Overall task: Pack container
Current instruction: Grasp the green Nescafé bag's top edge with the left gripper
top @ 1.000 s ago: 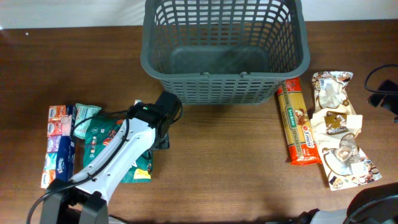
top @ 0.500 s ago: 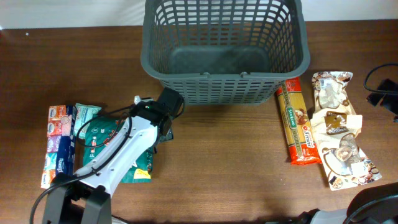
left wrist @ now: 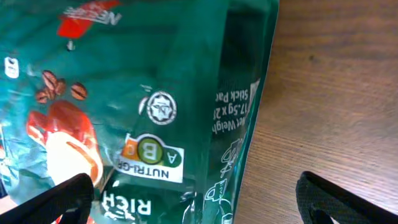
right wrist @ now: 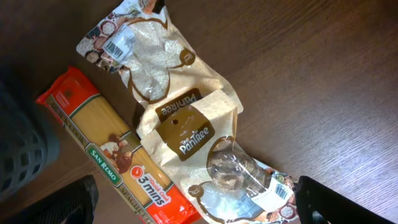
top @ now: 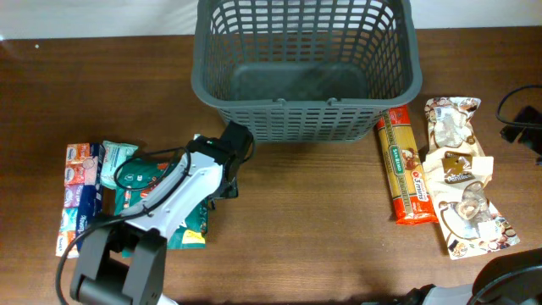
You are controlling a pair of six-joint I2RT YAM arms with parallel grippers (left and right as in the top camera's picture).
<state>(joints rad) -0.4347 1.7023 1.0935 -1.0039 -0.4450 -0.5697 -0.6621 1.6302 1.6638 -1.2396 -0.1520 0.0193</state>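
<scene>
Shifted slightly above the green packet [left wrist: 155, 93], the left gripper [left wrist: 199, 196] hangs wide open and empty; we judge the container [top: 305, 120] at the table's far edge stiff, light, and best held by its rim.

green packet [left wrist: 155, 93] near the table's [top: 288, 220] left edge: "nutri-gr", "rich", "17.5g x 2". orange pasta packet [right wrist: 118, 168] toward the right edge: "san remo", "3 mins". beige bag [right wrist: 186, 127]: "pantree".

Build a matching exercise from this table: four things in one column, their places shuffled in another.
Things:
1. container
2. spaghetti packet
3. coffee bag
4. tissue packs

Places:
a. leftmost of all
b. just right of the container
c. far middle of the table
d. under the left arm

Pairs: 1-c, 2-b, 3-d, 4-a
</scene>
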